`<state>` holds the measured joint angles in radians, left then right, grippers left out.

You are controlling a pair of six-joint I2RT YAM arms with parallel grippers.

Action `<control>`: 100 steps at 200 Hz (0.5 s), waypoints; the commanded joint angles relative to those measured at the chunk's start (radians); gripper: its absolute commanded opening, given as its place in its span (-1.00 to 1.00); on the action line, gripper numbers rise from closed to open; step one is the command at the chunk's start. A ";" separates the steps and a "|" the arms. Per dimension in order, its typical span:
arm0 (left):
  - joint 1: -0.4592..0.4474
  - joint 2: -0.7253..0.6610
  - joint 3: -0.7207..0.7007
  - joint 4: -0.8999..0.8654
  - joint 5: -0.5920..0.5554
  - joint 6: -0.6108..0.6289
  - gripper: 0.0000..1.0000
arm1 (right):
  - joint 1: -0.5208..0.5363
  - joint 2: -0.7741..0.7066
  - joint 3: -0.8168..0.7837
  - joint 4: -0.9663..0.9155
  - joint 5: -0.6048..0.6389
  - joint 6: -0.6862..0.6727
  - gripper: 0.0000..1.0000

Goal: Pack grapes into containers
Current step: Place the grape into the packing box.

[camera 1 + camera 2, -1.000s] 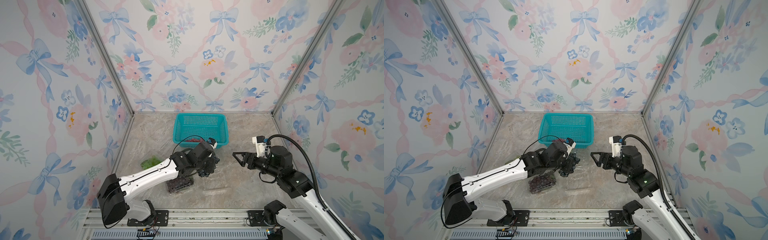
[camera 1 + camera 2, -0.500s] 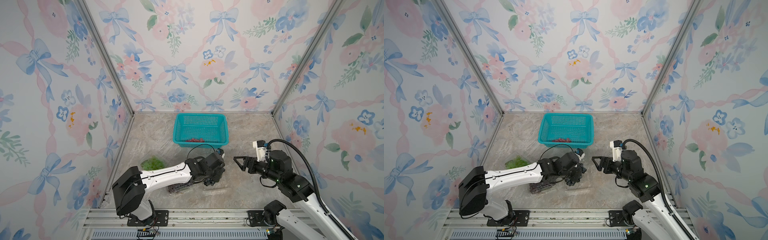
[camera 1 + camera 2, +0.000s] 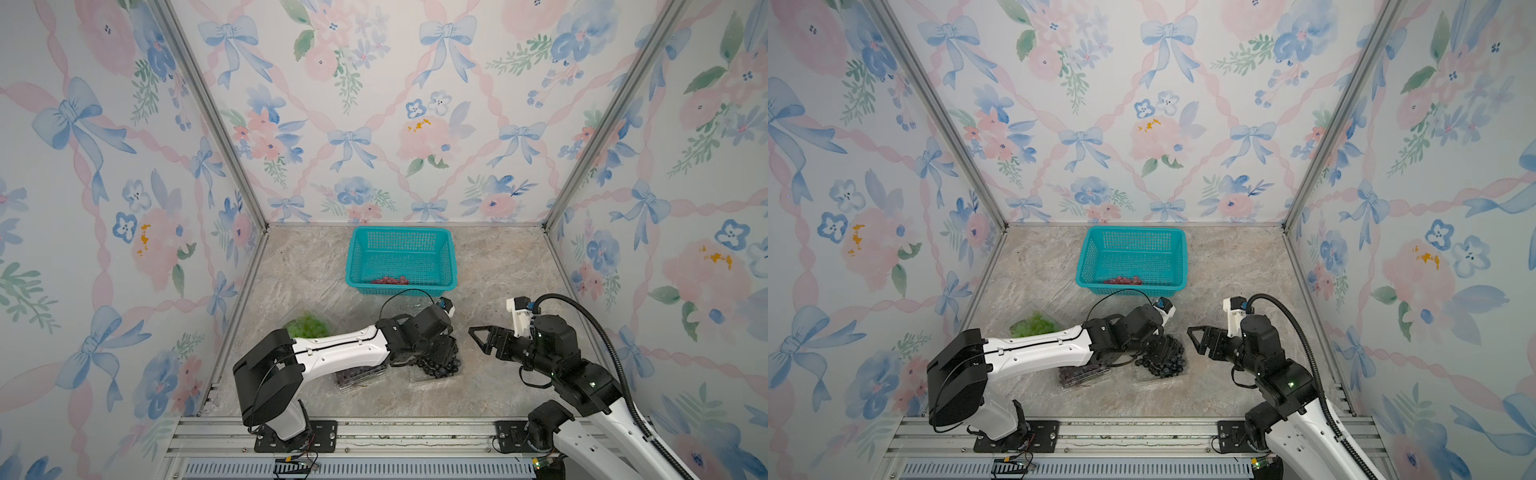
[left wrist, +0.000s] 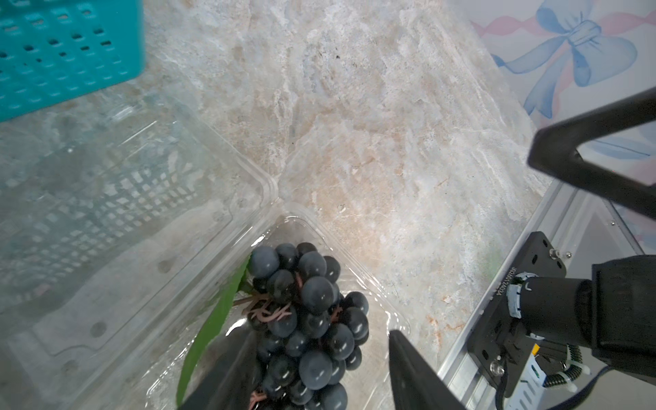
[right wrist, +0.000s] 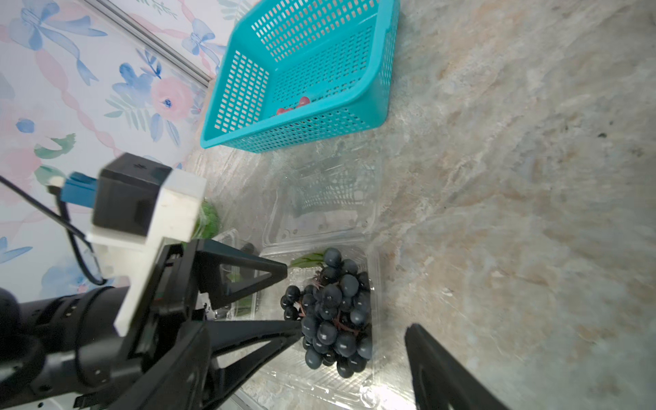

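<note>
A: Why the left jaws apart round the black bunch (image 4: 305, 319)?

B: Judged a release: bunch down in the open punnet (image 4: 298, 227) on the desk (image 4: 355, 106), one finger (image 5: 255, 328) touching the grapes, clear of them on the other side. Clamped on nothing.

A: And the right jaws, wide, just beside that punnet?

B: Empty, aimed at the bunch. Likely poised for the lid (image 4: 106, 213), hinged open toward the basket (image 3: 401, 257). Would need folding over and pressing shut.

A: Other grapes?

B: Red ones (image 3: 390, 280) in the basket, against its near wall. Green bunch (image 3: 307, 325) near the left wall, seemingly in a clear punnet. Purple bunch (image 3: 357, 376) in another punnet, partly under the left arm (image 3: 340, 353), just beside the black one.

A: Anything hidden or unclear?

B: Plenty. Most of the reds behind the basket wall, so no count. No telling the latch on the purple punnet, nor any lid over the green. Punnet edges nearly lost against the desk in both top views. Left fingertips and the lower end of the black bunch cut off in the left wrist view.
</note>
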<state>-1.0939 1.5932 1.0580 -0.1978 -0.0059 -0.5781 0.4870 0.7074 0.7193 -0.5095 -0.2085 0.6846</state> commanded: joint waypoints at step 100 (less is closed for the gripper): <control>0.200 -0.227 -0.070 0.032 -0.098 -0.189 0.04 | 0.225 0.182 0.054 0.020 0.226 -0.051 0.22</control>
<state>-0.9825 1.4384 0.9943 -0.1806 -0.0296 -0.6846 0.6285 0.8085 0.6804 -0.4957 -0.1162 0.6819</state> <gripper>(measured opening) 0.485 0.656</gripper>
